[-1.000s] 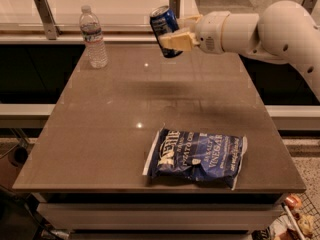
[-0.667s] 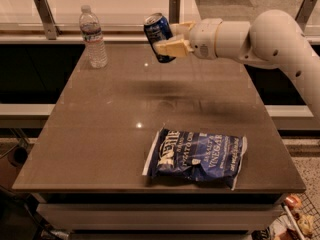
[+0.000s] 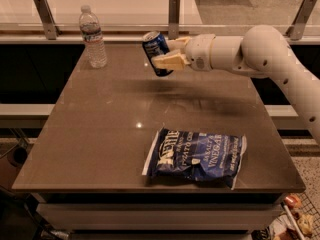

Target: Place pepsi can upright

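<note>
The pepsi can (image 3: 156,52) is a small blue can with a silver top, held in the air over the far middle of the brown table (image 3: 100,129). It tilts a little, top end up and to the left. My gripper (image 3: 167,54) reaches in from the right on the white arm and is shut on the can, with one cream finger (image 3: 170,61) across its front. The can's bottom hangs a little above the tabletop.
A clear plastic water bottle (image 3: 92,36) stands upright at the far left of the table. A dark blue chip bag (image 3: 196,156) lies flat near the front right edge. A glass rail with metal posts (image 3: 173,14) runs behind the table.
My gripper has carried the can lower and slightly to the left, and the can has turned closer to upright.
</note>
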You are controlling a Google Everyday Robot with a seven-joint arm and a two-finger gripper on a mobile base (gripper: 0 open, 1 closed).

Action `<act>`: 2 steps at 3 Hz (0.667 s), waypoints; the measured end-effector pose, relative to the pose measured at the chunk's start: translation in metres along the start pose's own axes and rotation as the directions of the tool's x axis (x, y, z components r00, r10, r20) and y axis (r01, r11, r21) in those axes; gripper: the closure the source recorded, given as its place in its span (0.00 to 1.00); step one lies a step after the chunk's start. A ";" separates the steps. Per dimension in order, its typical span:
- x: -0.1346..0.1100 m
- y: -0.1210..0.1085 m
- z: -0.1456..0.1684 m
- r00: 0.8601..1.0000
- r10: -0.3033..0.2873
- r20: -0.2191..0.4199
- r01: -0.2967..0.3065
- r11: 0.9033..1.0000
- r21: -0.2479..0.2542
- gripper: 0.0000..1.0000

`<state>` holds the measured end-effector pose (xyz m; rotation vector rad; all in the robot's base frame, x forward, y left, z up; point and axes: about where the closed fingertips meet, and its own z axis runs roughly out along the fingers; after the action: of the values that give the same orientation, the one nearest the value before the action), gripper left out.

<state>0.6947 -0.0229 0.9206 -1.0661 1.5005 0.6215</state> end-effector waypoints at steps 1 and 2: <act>0.022 -0.002 0.004 0.998 0.057 0.009 -0.057 0.998 -0.012 1.00; 0.041 -0.005 0.010 0.993 0.115 0.029 -0.114 0.993 -0.024 1.00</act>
<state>0.7059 -0.0287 0.8801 -0.9885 1.5391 0.7329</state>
